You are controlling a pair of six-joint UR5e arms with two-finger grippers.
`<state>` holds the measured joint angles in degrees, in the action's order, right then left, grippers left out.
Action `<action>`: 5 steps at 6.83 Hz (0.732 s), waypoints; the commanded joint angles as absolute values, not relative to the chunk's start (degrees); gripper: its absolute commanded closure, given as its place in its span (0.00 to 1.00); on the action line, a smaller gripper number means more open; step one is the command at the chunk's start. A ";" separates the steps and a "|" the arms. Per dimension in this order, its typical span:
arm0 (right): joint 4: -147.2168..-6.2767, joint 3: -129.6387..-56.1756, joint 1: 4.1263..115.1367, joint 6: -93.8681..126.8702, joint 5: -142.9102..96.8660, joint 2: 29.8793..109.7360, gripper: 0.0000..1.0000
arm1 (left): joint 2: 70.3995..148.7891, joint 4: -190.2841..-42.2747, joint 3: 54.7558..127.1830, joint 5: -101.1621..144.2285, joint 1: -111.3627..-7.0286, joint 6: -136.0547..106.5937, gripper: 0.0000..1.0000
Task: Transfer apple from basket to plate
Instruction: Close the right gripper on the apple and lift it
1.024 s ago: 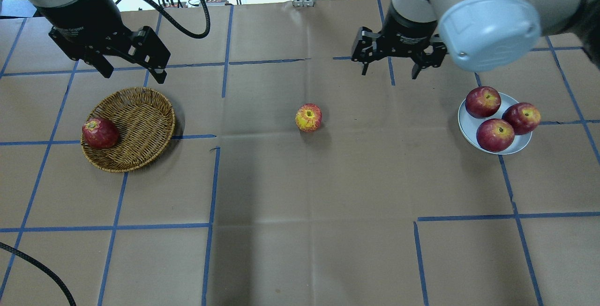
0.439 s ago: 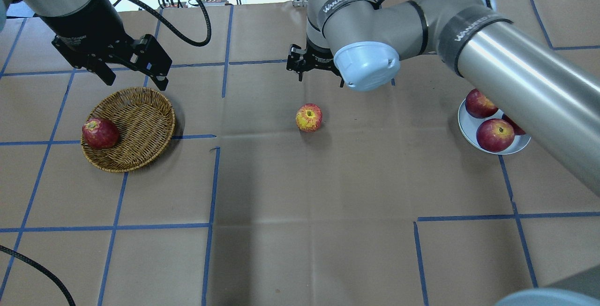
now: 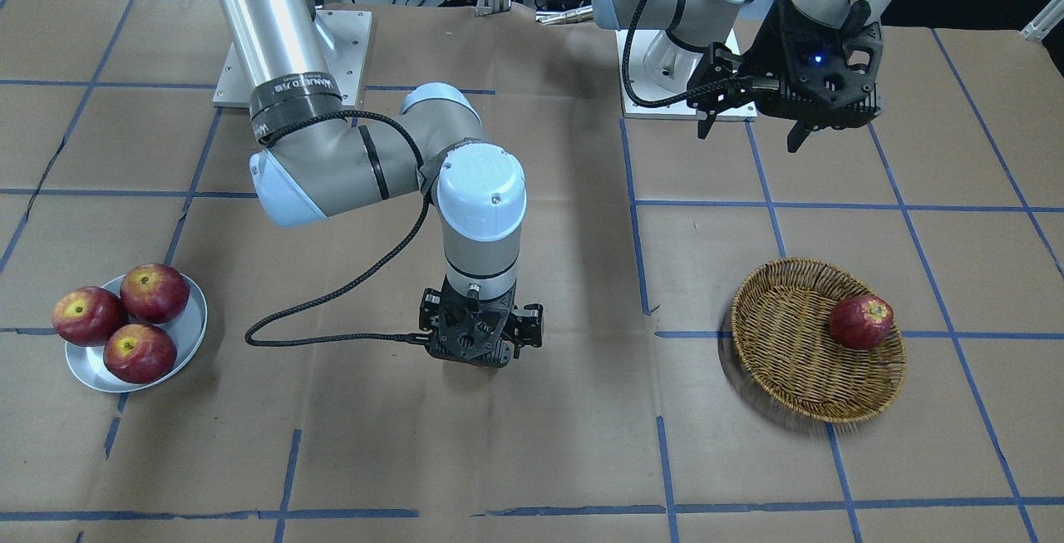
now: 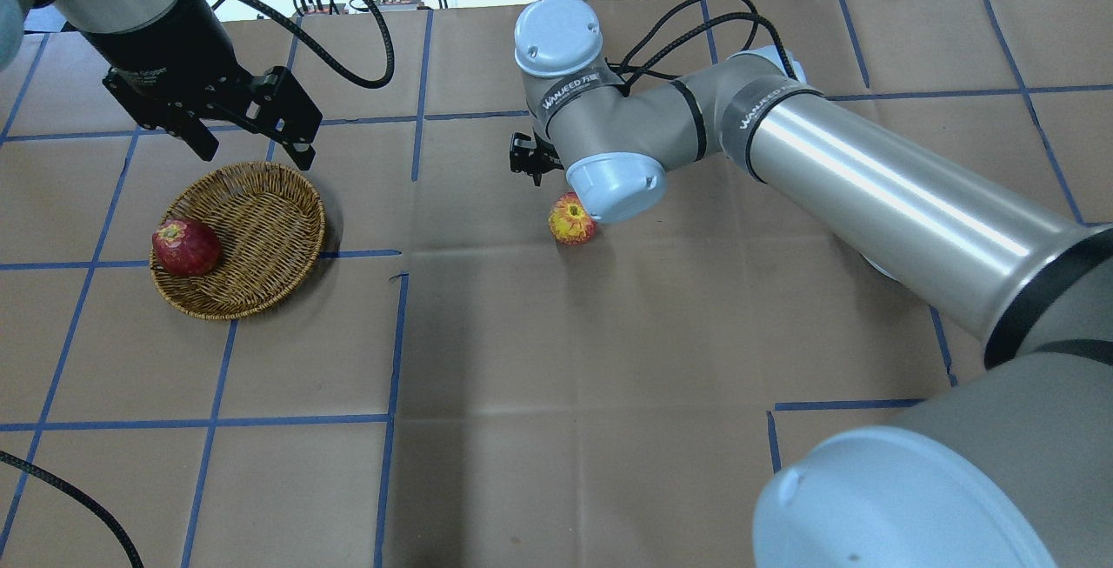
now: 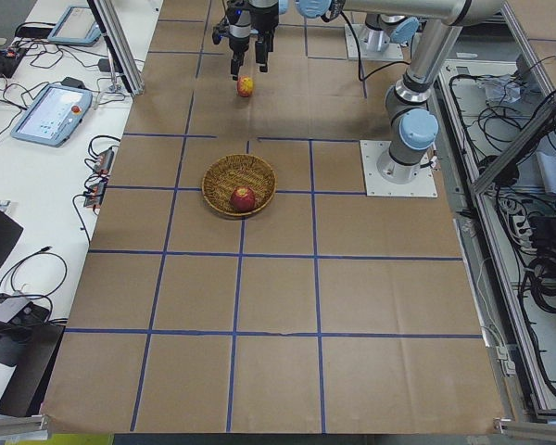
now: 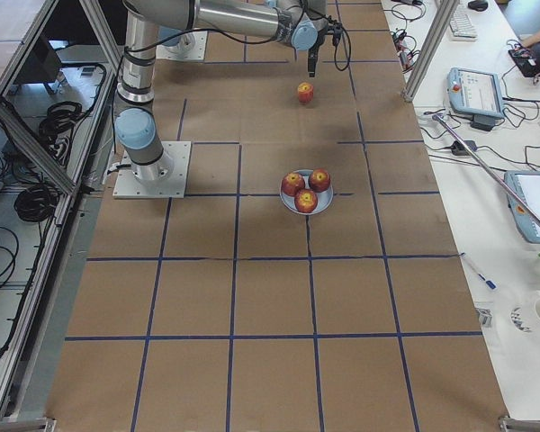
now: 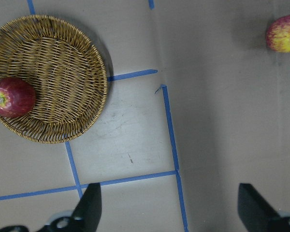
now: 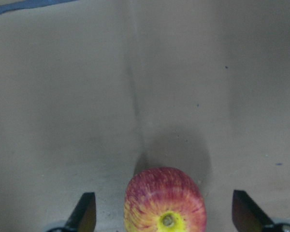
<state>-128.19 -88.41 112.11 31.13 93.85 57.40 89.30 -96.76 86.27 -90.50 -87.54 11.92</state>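
Note:
The apple (image 4: 572, 218), pinkish-red with yellow streaks, sits on the table's middle, outside the basket. My right gripper (image 3: 480, 342) hangs straight over it, open, its fingers (image 8: 85, 212) still above the apple (image 8: 165, 202), not yet around it. In the overhead view the right wrist hides most of that gripper. My left gripper (image 4: 256, 155) is open and empty above the far rim of the wicker basket (image 4: 269, 220). The pale plate (image 3: 196, 331) lies at the table's right end; the right arm hides it in the overhead view.
A darker red apple (image 4: 185, 247) lies at the basket's left rim. Three dark red apples (image 3: 141, 314) fill the plate. The long right arm (image 4: 869, 194) stretches across the table's right half. Blue tape lines cross the brown paper.
My right arm has swung from beside the plate leftward to the table's middle and now stands over the apple. My left gripper has barely moved.

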 commanded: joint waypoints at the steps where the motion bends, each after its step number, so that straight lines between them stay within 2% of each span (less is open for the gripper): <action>1: -131.92 -92.18 112.15 31.03 93.96 56.77 0.00 | 89.03 -96.77 85.96 -90.70 -87.63 11.95 0.01; 3: -131.92 -93.60 112.32 31.02 93.78 56.78 0.00 | 88.86 -96.77 85.87 -90.70 -89.29 11.69 0.01; 4: -131.92 -93.69 112.32 30.59 93.43 56.52 0.16 | 88.77 -96.68 85.87 -90.79 -89.91 11.69 0.01; 5: -131.92 -93.52 112.24 30.41 93.34 56.51 0.36 | 88.60 -96.68 85.96 -90.70 -90.09 11.69 0.01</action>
<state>-131.91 -93.52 112.29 30.66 93.53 56.59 88.77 -96.71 85.90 -90.73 -89.66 11.70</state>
